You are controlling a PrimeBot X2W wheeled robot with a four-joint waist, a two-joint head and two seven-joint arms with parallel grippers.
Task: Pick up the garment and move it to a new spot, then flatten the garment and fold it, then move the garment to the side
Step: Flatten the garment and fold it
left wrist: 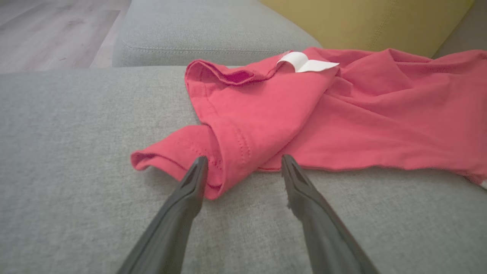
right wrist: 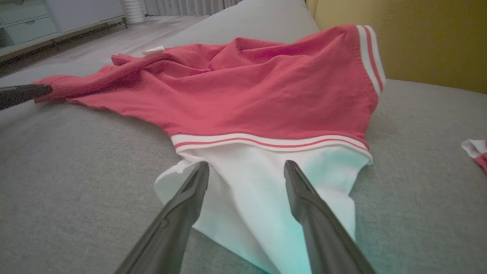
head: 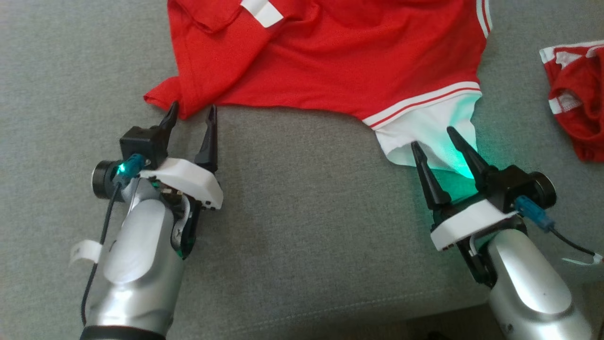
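Looks like flattening: the garment is lying rumpled on the grey cushion, left gripper hovering spread at its red corner, right gripper spread over its white end. Both needing pinches next.

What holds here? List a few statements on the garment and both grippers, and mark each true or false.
1. The left gripper is open, its fingers astride a red corner of the garment. True.
2. The right gripper is shut on the garment. False: it is open, fingers spread over the white section.
3. The garment lies on a wooden table. False: it lies on a grey cushion.
4. A second red-and-white cloth lies apart, on the robot's right. True.
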